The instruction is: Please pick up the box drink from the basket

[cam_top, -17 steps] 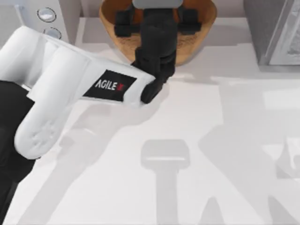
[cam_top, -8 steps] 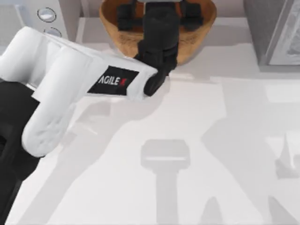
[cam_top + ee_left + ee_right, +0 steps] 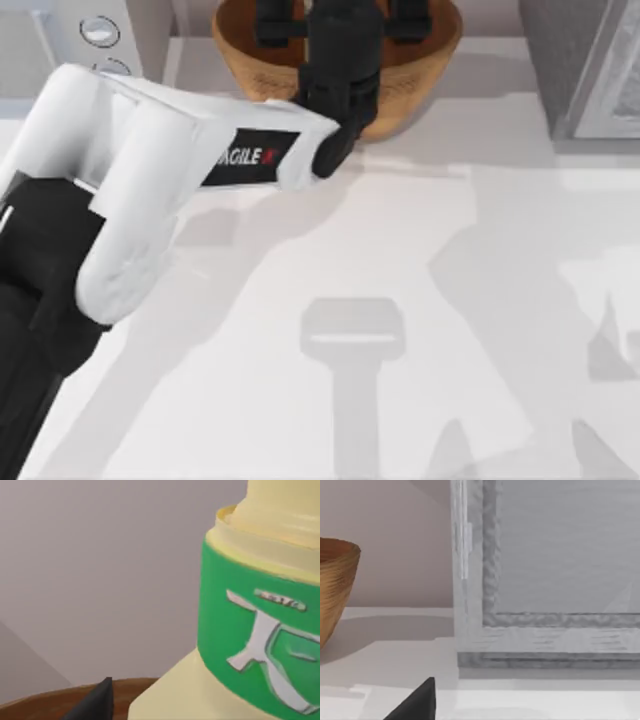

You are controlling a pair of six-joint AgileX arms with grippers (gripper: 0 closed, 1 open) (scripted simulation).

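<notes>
A white counter (image 3: 480,330) spreads under soft grey shadows. A grey appliance (image 3: 95,35) with two round knobs stands at its far left corner, a grey framed cabinet (image 3: 585,65) at the far right. Behind rises a plain mauve-grey wall (image 3: 385,510).

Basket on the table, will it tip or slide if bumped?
Probably slides rather than tips: the basket is a wide round bowl. Its wooden wall looks stiff, so it should hold shape. My left gripper hangs over it, so a nudge seems possible; my right gripper sits near the grey cabinet.
</notes>
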